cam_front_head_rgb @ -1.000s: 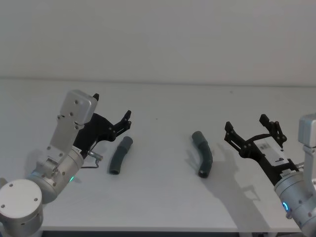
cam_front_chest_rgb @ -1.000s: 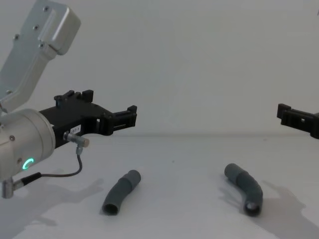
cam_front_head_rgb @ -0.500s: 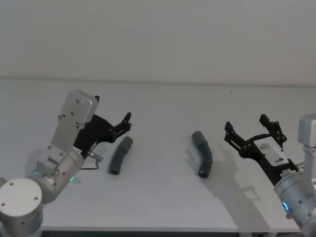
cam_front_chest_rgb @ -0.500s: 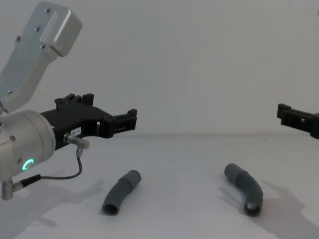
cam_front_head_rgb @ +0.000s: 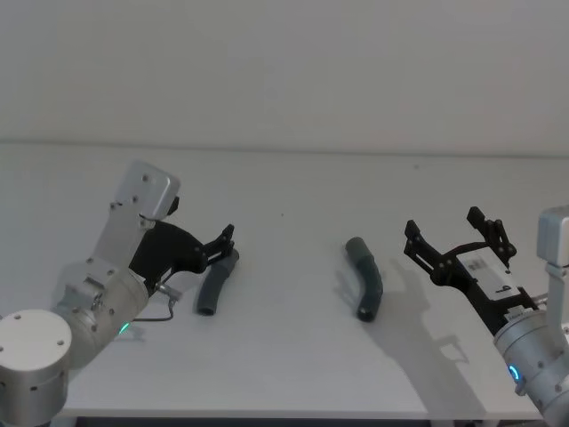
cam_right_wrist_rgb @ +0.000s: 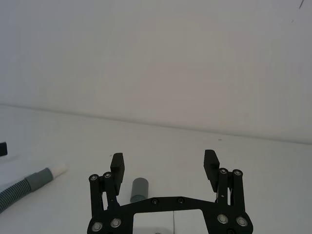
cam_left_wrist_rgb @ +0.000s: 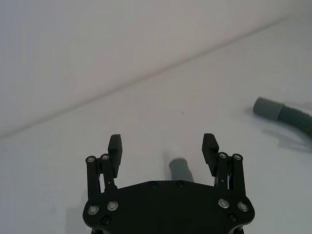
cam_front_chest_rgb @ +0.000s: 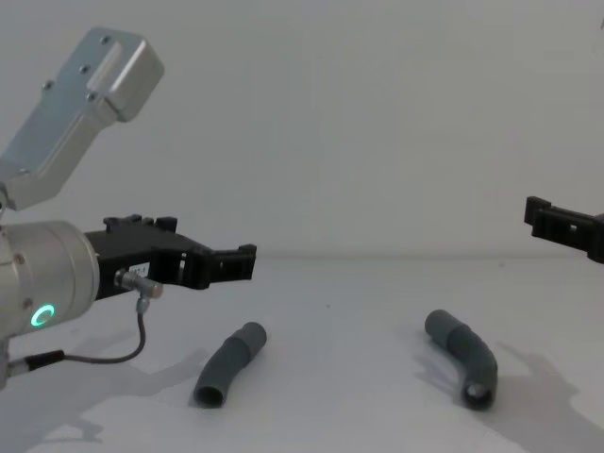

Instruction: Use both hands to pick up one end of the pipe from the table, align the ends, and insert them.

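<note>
Two dark grey bent pipe pieces lie apart on the white table (cam_front_head_rgb: pixel 293 356). The left piece (cam_front_head_rgb: pixel 216 281) (cam_front_chest_rgb: pixel 230 363) lies just under and ahead of my left gripper (cam_front_head_rgb: pixel 229 242) (cam_front_chest_rgb: pixel 243 263), which hovers low over its far cuff (cam_left_wrist_rgb: pixel 180 168), open and holding nothing. The right piece (cam_front_head_rgb: pixel 366 277) (cam_front_chest_rgb: pixel 462 359) lies left of my right gripper (cam_front_head_rgb: pixel 443 224) (cam_front_chest_rgb: pixel 543 215), which is open above the table, apart from it. In the right wrist view the gripper (cam_right_wrist_rgb: pixel 164 159) faces a cuff (cam_right_wrist_rgb: pixel 139 188), and the left piece (cam_right_wrist_rgb: pixel 24 191) shows a white tip (cam_right_wrist_rgb: pixel 57 169). The left gripper (cam_left_wrist_rgb: pixel 163 142) has its jaws wide.
A thin grey cable (cam_front_chest_rgb: pixel 109 349) loops under my left wrist. The pale wall (cam_front_head_rgb: pixel 284 71) rises behind the table's far edge. Bare table lies between the two pipe pieces and in front of them.
My left gripper has dropped lower and tilted down toward the left pipe piece's far cuff. The right gripper and both pipe pieces have stayed put.
</note>
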Action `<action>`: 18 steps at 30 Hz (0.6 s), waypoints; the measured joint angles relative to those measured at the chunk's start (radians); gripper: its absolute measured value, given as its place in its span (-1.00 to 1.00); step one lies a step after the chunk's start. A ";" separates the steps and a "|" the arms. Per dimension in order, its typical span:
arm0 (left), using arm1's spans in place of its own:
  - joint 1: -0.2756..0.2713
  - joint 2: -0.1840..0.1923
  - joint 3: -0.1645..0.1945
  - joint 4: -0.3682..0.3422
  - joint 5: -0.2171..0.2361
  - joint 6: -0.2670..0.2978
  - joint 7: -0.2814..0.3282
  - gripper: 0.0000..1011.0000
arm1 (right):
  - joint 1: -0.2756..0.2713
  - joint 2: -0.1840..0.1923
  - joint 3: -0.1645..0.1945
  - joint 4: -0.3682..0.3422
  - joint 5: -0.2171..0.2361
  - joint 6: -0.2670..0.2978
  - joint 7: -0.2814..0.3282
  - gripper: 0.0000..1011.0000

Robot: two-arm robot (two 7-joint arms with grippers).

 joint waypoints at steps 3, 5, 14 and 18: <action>-0.003 0.004 -0.005 -0.010 -0.013 0.054 -0.008 0.98 | 0.000 0.000 0.000 0.000 0.000 0.000 0.000 0.98; -0.006 0.007 -0.009 -0.015 -0.023 0.094 -0.015 0.98 | 0.000 0.000 0.000 0.000 0.000 0.000 0.000 0.98; -0.035 0.013 -0.020 -0.026 -0.058 0.250 -0.046 0.98 | 0.000 0.000 0.000 0.000 0.000 0.000 0.000 0.98; -0.050 0.012 -0.021 -0.026 -0.068 0.296 -0.059 0.98 | 0.000 0.000 0.000 0.000 0.000 0.000 0.000 0.98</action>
